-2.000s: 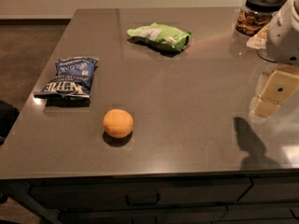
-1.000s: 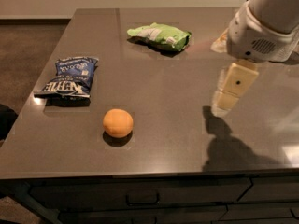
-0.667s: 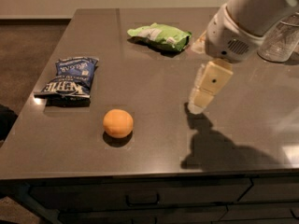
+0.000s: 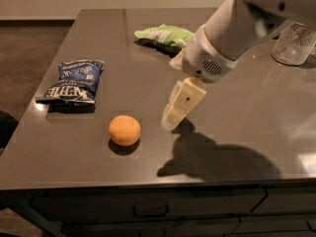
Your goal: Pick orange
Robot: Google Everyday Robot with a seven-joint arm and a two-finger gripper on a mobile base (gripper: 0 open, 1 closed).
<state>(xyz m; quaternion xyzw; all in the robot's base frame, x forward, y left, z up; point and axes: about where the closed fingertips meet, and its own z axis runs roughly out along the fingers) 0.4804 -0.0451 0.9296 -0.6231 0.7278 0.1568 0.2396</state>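
Observation:
The orange [image 4: 124, 130] is a small round fruit on the dark table [image 4: 247, 107], near the front edge, left of centre. My gripper [image 4: 170, 120] hangs from the white arm that comes in from the upper right. It is just right of the orange and slightly above the table, a short gap away from the fruit. It holds nothing.
A blue chip bag [image 4: 71, 80] lies left of and behind the orange. A green chip bag [image 4: 163, 35] lies at the back, partly behind the arm. A clear glass jar [image 4: 295, 43] stands at the far right. The table's front edge is close below the orange.
The arm has swept from the right side of the table leftward and down, bringing the gripper close beside the orange. The orange and bags have not moved.

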